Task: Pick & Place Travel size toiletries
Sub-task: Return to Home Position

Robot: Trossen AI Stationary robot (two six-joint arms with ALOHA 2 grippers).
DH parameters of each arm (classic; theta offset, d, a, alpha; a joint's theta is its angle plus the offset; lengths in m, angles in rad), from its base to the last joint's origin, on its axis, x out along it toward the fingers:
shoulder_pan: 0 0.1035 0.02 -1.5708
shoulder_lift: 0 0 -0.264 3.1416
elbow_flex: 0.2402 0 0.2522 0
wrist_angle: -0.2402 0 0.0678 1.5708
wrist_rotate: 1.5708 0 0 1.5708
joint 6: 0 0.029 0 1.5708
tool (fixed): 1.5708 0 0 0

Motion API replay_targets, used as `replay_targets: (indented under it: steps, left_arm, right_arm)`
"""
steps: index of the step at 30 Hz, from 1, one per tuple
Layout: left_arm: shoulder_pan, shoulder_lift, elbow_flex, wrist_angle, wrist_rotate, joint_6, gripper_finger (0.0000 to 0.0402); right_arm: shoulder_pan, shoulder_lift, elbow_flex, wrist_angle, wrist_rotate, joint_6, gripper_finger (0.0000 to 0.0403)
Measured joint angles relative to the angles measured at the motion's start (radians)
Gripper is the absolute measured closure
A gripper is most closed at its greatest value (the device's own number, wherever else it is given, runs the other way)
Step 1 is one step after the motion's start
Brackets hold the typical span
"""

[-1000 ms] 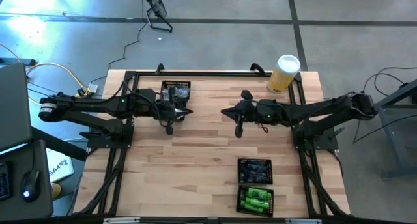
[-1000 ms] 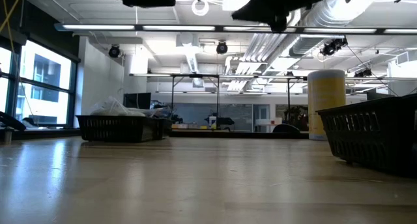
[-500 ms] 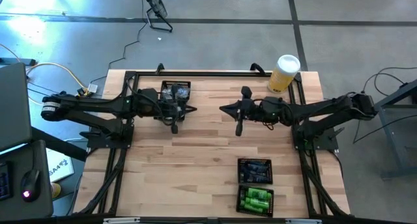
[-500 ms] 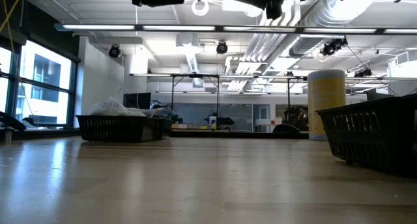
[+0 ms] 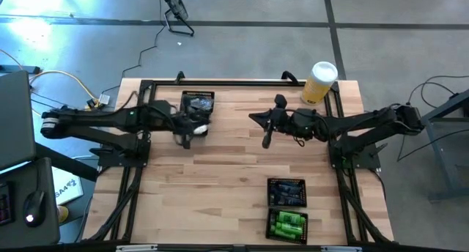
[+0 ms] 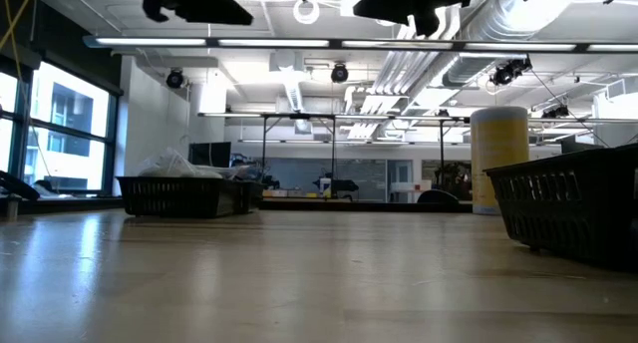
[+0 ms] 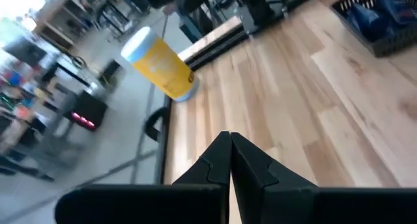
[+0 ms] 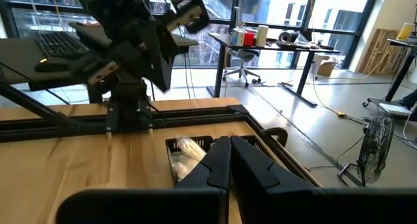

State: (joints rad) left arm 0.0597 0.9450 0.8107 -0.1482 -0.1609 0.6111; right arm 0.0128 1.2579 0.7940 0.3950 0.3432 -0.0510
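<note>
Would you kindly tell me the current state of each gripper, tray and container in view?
Left gripper: shut, empty, raised.
Right gripper: shut, empty, raised.
Green bottles: lying side by side in the front tray.
Middle tray: holds dark blue items.
Far tray: holds white packets.
Yellow cylinder: upright, white lid on.

Four black mesh trays [image 5: 198,93] [image 5: 286,180] [image 5: 287,211], one yellow cylinder [image 5: 320,83], two arms [image 5: 95,120] [image 5: 366,121]; green bottles [image 5: 287,224] too small to count.
</note>
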Motion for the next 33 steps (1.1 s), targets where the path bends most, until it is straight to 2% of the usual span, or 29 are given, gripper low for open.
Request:
replay_targets:
  steps: [3,9,17,25,33]
  left_arm:
    - [-0.001,-0.078,-0.042,0.002,0.005,0.056,0.0396]
    - [-0.001,-0.26,-0.201,0.02,0.009,0.041,0.0396]
    - [-0.001,-0.529,-0.359,0.018,0.02,0.096,0.0396]
    - [-0.001,-0.765,-0.439,-0.023,0.02,0.126,0.0396]
    - [-0.001,-0.919,-0.445,-0.127,0.019,0.127,0.0396]
  right_arm:
    - [0.0,0.0,0.0,0.002,-0.003,0.005,0.0399]
    - [0.0,0.0,0.0,0.002,-0.003,0.005,0.0399]
    - [0.0,0.0,0.0,0.004,-0.004,0.006,0.0399]
    - [0.0,0.0,0.0,0.004,-0.006,0.049,0.0399]
    - [0.0,0.0,0.0,0.004,-0.006,0.049,0.0399]
